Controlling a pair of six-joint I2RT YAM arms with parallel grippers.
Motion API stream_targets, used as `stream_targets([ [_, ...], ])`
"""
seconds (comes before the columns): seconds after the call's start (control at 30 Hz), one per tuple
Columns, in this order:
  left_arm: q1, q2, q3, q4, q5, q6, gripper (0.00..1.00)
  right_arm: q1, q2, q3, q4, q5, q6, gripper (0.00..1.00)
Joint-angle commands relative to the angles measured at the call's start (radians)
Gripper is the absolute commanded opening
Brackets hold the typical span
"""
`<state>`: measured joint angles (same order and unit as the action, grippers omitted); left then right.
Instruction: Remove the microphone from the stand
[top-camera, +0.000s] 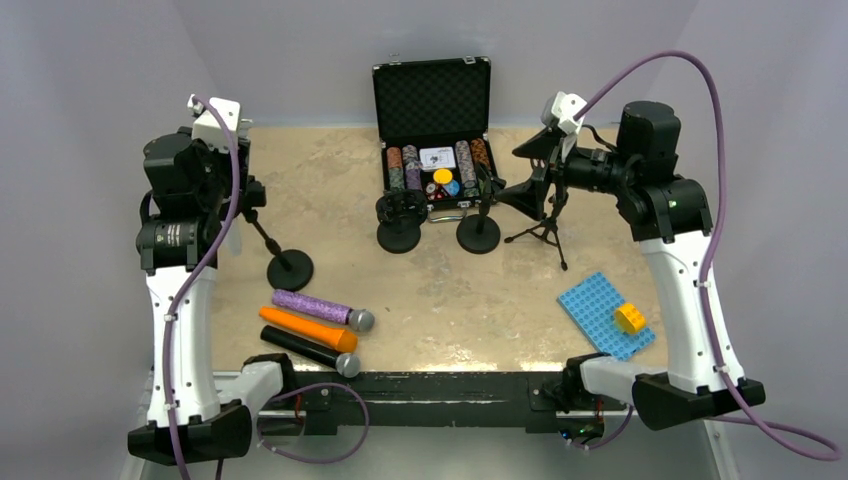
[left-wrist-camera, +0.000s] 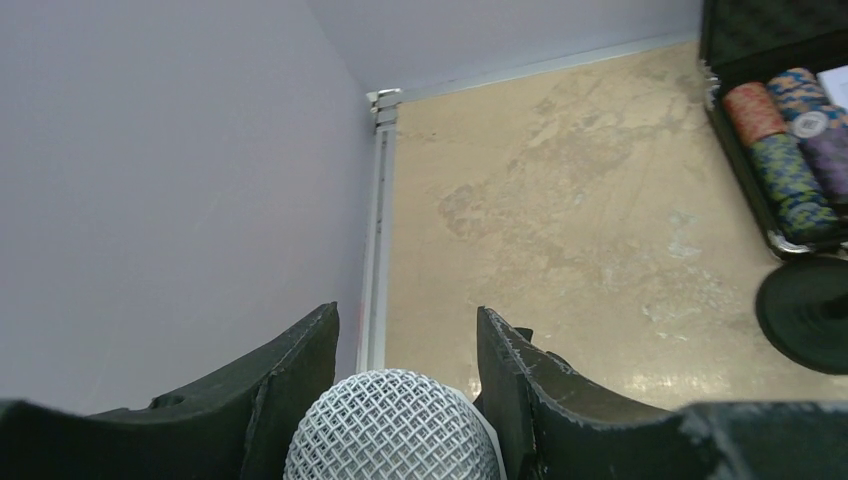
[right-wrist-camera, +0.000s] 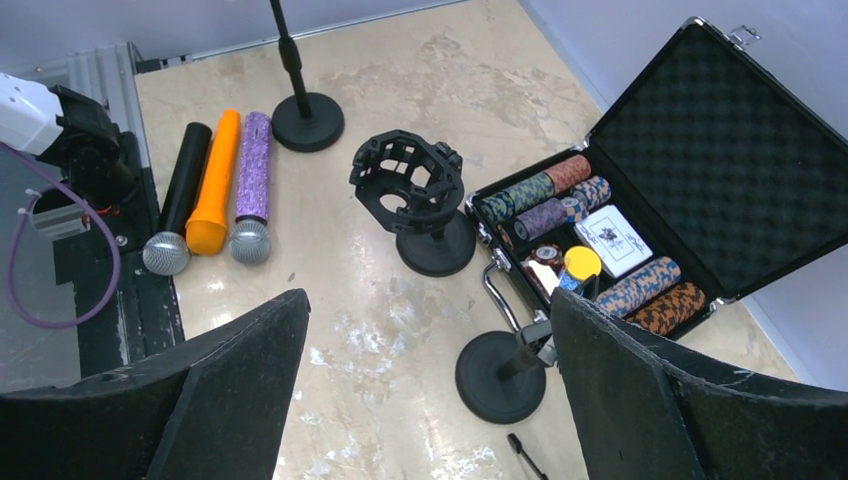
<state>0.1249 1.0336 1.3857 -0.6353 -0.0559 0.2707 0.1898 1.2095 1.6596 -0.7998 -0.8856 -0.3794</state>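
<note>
Silver microphone head (left-wrist-camera: 392, 430), cropped, between left fingers (left-wrist-camera: 290, 385).

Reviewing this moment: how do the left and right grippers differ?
The left gripper has a microphone between its fingers; the right gripper has nothing between its own. The left jaws stand narrow, close beside the mesh head; the right jaws stand wide. Both are raised above the table.

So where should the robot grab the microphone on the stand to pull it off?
By its round mesh head: its pale handle shows below the left gripper. Come from the left, where the left tool is, one finger on each curved side. The stand seems to slant that way, so pulling along it is probably easiest.
</note>
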Motion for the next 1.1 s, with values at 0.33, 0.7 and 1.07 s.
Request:
stream_targets([
  [0.33, -0.006, -0.068, 0.273, -0.087, 0.574, -0.024, 0.0, 0.003, -0.064, -0.069, 0.024, -0.072, 0.004, 0.93],
  [0.7, -0.035, -0.107, 0.225, -0.128, 1.12, -0.105, 0.0, 0.003, -0.085, -0.08, 0.001, -0.067, -0.014, 0.93],
  [1.07, -0.295, -0.04, 0.213, -0.018, 1.161, -0.211, 0.0, 0.003, -0.111, -0.15, -0.034, -0.046, -0.015, 0.99],
])
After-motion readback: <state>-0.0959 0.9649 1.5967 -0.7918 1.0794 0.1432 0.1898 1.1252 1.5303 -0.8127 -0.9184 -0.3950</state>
